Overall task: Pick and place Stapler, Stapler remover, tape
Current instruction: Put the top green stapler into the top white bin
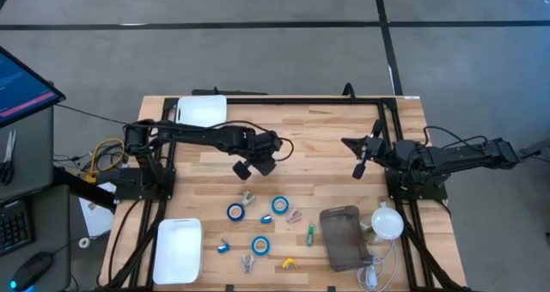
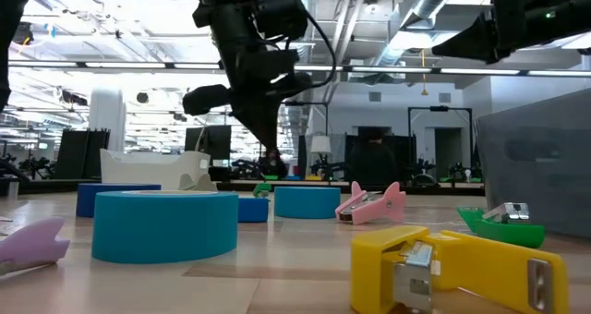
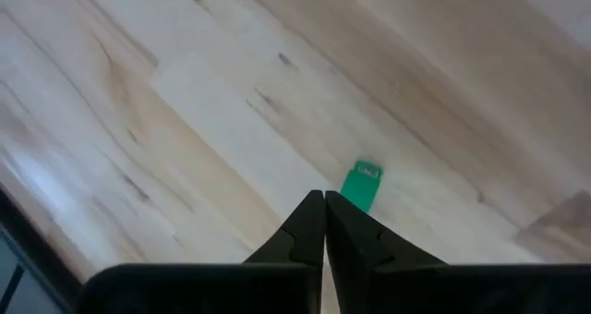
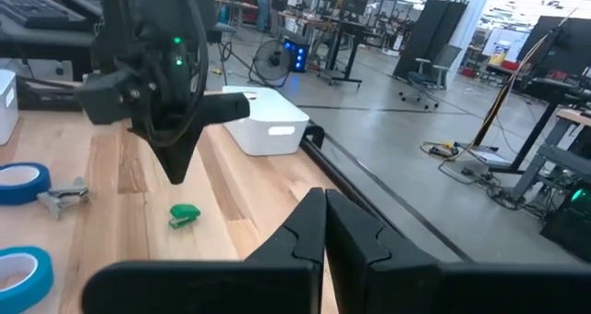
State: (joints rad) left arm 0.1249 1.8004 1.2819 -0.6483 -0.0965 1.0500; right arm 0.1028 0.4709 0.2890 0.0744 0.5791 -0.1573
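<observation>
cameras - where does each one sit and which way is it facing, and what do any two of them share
High view: above the table, looking straight down; both arms show, left gripper and right gripper shut and empty.
Low view: at table-top height, looking level across a blue tape roll and a yellow stapler into the room; both arms hang from above.
Left wrist view: looks down past its shut fingers at a green stapler.
Right wrist view: looks across the table at the left arm.
Shared: both wrist views show the green stapler.
</observation>
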